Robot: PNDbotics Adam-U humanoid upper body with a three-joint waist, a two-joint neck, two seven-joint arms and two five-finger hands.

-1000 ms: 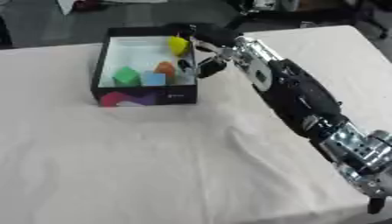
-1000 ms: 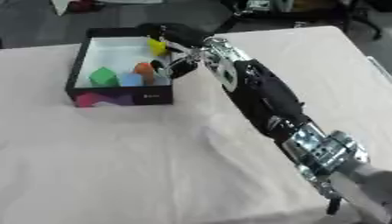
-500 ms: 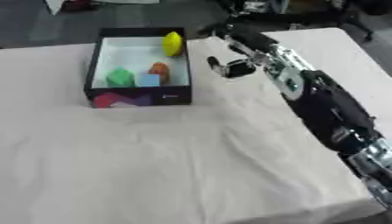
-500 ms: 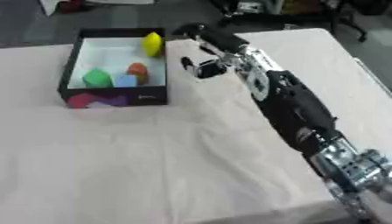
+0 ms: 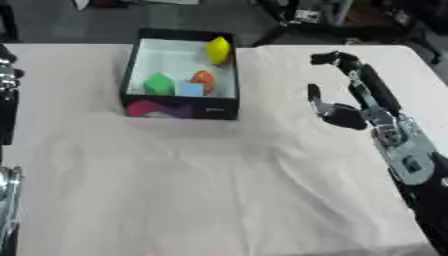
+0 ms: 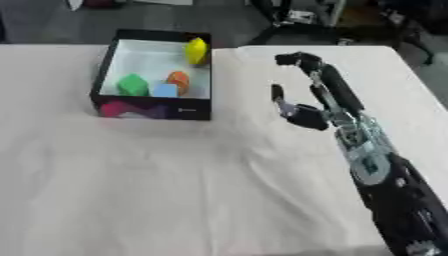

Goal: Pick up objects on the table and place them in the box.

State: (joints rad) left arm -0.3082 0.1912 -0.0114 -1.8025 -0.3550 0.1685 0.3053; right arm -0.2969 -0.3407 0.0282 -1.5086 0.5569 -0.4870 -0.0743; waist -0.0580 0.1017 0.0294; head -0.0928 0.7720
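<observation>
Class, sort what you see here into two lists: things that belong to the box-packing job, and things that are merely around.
Belongs to the job:
box
yellow piece
green piece
orange piece
blue piece
right hand

Merely around:
white tablecloth
dark equipment beyond the table

Open black cardboard box (image 5: 179, 107) with white floor, on the worktop; inside, yellow oval piece (image 5: 218, 49) against the far wall, green block (image 5: 159, 84), orange piece (image 5: 203, 78), pale blue cube (image 5: 191, 89).

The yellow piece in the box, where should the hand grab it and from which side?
Pinch the yellow piece across its upper part, coming from above. It leans in the box against the far right wall, so sideways approaches look blocked; its top is exposed.
</observation>
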